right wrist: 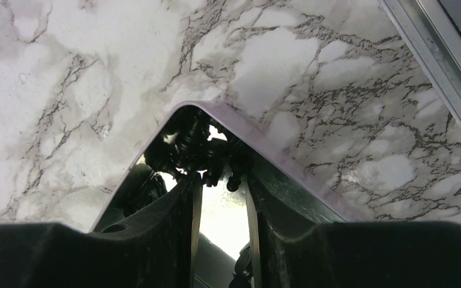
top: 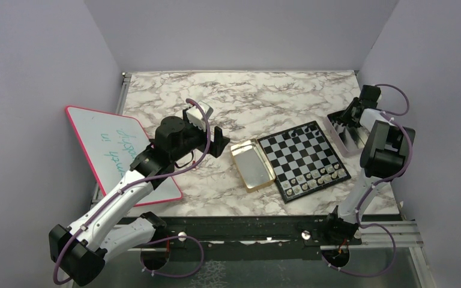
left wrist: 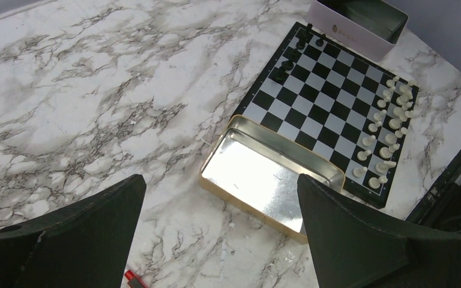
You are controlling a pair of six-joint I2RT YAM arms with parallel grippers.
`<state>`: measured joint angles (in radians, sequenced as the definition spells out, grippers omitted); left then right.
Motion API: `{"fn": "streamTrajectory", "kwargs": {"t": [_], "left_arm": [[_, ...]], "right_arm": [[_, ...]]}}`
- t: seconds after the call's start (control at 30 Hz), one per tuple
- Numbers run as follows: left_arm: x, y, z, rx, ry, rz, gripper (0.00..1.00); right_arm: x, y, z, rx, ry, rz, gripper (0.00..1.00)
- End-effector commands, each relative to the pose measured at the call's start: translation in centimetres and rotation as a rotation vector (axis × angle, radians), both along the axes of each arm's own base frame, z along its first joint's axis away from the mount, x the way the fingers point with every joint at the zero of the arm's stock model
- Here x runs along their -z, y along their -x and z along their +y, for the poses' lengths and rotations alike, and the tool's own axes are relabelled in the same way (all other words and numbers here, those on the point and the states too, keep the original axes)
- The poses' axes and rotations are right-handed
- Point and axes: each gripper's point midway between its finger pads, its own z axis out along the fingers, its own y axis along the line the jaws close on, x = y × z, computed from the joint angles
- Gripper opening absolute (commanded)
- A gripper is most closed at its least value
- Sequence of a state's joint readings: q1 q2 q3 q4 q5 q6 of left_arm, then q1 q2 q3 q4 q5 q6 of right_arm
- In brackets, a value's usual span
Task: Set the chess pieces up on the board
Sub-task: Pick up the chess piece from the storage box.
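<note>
Left claw [left wrist: 219, 180] spread wide; right claw [right wrist: 221, 180] narrowly parted.

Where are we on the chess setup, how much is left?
Done: the white pieces stand in two rows at one edge of the board. Only a few black pieces stand at the opposite edge. In hand: the right gripper hangs, jaws slightly apart, over loose black pieces in the box, none clearly gripped. The left gripper is open and idle. Left: most of the black side.
</note>
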<state>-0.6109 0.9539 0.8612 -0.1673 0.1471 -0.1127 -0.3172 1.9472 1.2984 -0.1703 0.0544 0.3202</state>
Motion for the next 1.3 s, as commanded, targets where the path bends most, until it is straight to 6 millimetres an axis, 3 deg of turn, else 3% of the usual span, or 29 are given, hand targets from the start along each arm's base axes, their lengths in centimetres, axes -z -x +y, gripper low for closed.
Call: {"fn": "streamTrajectory", "kwargs": {"t": [0.0, 0.6, 1.0, 1.27], "left_arm": [[0.0, -0.1, 0.2, -0.011, -0.011, -0.014, 0.97], [-0.1, -0.1, 0.2, -0.014, -0.01, -0.017, 0.96], [-0.1, -0.1, 0.3, -0.017, -0.012, -0.02, 0.95], [-0.2, -0.1, 0.3, -0.017, -0.008, -0.022, 0.95]], "right_arm": [[0.4, -0.9, -0.5, 0.032, -0.012, -0.046, 0.38], [1.7, 0.7, -1.6, 0.137, -0.009, -0.003, 0.37], [3.5, 0.9, -1.0, 0.16, -0.055, 0.007, 0.34], [3.8, 2.2, -0.8, 0.185, -0.063, 0.037, 0.27]]}}
